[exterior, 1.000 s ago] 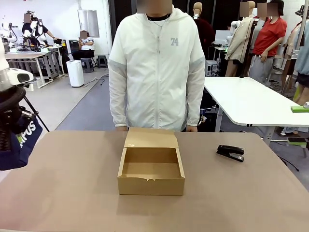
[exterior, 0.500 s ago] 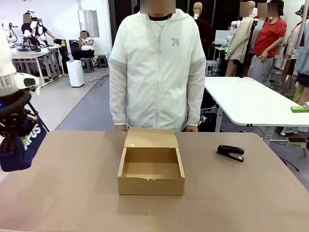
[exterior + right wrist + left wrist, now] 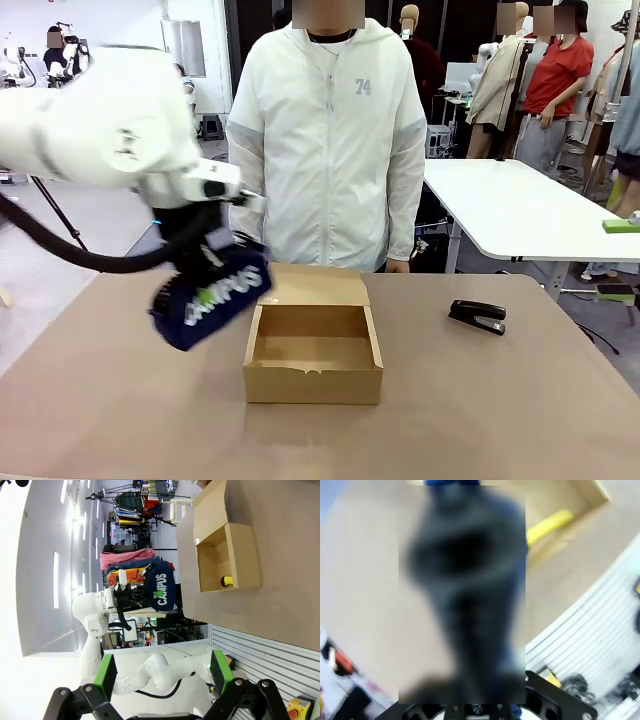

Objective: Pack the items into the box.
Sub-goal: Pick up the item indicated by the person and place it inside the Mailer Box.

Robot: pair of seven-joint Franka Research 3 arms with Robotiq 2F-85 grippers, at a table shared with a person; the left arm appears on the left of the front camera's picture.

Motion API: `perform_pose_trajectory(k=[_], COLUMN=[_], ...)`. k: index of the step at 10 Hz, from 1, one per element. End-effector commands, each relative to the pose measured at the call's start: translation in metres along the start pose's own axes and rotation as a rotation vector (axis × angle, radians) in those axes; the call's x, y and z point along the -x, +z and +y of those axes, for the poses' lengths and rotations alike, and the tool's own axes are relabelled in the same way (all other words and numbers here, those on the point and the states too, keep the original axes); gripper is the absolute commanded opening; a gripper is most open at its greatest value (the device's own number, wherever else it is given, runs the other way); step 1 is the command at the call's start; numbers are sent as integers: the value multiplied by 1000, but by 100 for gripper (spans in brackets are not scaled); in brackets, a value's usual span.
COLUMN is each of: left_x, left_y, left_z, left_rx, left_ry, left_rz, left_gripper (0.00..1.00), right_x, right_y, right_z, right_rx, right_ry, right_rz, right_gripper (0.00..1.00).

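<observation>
One pencil case [image 3: 210, 297] clenched in the left gripper [image 3: 203, 258] beside one box [image 3: 312, 385], one stapler [image 3: 477, 316] apart, right gripper [image 3: 160, 675] released.

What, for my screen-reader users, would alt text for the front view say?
The left gripper, shut on a navy blue fabric pencil case lettered CAMPUS, holds it above the table, left of an open brown cardboard box. A black stapler lies to its right; a person in a white jacket stands behind.

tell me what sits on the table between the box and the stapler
Nothing: in the front view the stretch of table between the box and the stapler is bare brown tabletop.
</observation>
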State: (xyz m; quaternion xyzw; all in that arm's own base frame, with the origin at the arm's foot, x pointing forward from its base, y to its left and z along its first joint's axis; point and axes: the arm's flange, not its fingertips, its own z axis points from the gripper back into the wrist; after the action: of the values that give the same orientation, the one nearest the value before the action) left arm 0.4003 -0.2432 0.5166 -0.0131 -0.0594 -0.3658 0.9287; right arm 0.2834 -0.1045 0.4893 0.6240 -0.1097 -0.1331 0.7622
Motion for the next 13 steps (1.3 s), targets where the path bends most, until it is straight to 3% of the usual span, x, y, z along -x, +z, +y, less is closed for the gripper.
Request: perform_pose_trajectory(k=[1, 3, 4, 5, 7, 8, 9, 10, 12, 13], left_x=[-29, -58, -67, -50, -50, -63, -73, -97, -129, -134], left_y=[-11, -22, -27, -28, -28, -33, -38, -49, -67, -74], left_z=[-23, -70, -79, -81, -81, -89, -93, -91, -72, -61], left_rx=[43, -35, -53, 9, 9, -10, -53, -78, -61, -55], left_ry=[-577, -795, -816, -518, -518, -635, -674, -738, -791, -759], left_rz=[-15, -54, -102, 6, 6, -5, -40, 6, 10, 13], left_gripper=[0, 0, 0, 0, 0, 0, 0, 0, 0, 0], right_x=[2, 2, 2, 2, 2, 2, 2, 2, 2, 2], right_y=[2, 2, 2, 2, 2, 2, 2, 2, 2, 2], right_z=[1, 1, 1, 1, 1, 1, 1, 1, 1, 1], right_rx=[6, 6, 6, 6, 6, 6, 6, 6, 6, 6], right_ry=[0, 0, 0, 0, 0, 0, 0, 0, 0, 0], right_rz=[7, 7, 7, 7, 7, 7, 7, 7, 7, 7], right_gripper=[100, 100, 100, 100, 100, 100, 100, 100, 100, 100])
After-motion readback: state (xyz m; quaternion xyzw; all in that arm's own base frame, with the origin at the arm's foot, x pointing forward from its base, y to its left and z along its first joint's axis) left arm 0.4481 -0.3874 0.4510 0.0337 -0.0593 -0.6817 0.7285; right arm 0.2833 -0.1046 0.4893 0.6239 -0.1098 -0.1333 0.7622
